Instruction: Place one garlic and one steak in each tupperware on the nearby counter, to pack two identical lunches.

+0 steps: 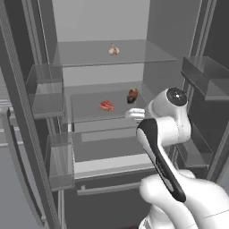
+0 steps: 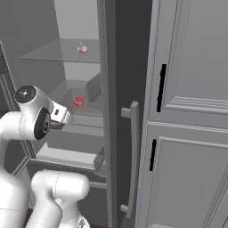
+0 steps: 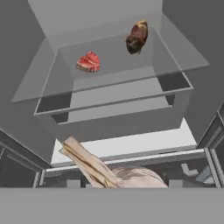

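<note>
Pale garlic sits clenched in the end effector; a red steak lies ahead on the shelf.

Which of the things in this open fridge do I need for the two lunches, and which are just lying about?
For the job:
- pale papery garlic bulb, close up at the hand
- small pale garlic bulb on the upper glass shelf
- red raw steak on the middle glass shelf

Lying about:
- dark brown lump beside that steak; cannot tell what it is
</note>
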### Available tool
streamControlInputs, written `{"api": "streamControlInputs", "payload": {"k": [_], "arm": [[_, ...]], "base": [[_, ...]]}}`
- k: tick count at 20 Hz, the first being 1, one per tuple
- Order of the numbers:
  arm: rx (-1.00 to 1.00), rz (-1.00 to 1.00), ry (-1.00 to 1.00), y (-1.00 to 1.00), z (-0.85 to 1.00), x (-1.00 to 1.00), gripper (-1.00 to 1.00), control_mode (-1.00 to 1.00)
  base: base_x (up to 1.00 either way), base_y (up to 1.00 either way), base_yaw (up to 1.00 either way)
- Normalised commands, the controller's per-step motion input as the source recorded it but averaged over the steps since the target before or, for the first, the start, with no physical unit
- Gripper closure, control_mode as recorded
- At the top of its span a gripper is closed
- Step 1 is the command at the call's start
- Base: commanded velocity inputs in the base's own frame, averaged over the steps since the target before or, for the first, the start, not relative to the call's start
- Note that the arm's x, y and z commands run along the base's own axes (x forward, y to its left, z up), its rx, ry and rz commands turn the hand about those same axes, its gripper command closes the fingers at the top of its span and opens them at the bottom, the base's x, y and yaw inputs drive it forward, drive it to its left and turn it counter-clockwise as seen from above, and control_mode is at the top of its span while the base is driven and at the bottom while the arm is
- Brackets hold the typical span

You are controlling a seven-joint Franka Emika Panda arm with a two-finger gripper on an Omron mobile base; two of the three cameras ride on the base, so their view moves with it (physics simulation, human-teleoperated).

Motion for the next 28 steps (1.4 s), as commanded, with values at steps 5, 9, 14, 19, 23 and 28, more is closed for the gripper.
{"api": "streamControlInputs", "payload": {"k": [5, 9, 14, 19, 23, 28], "arm": [[0.0, 0.0, 0.0, 0.0, 0.0, 0.0, 1.0, 1.0], [0.0, 0.0, 0.0, 0.0, 0.0, 0.0, 1.0, 1.0], [0.0, 0.0, 0.0, 0.0, 0.0, 0.0, 1.0, 1.0], [0.0, 0.0, 0.0, 0.0, 0.0, 0.0, 1.0, 1.0], [0.0, 0.0, 0.0, 0.0, 0.0, 0.0, 1.0, 1.0], [0.0, 0.0, 0.0, 0.0, 0.0, 0.0, 1.0, 1.0]], "base": [[-1.0, 0.02, 0.1], [-1.0, 0.2, 0.15], [-0.79, 0.42, 0.33], [-0.03, 0.92, 0.6], [0.23, 1.0, 0.59], [0.79, 0.64, 0.44]]}}
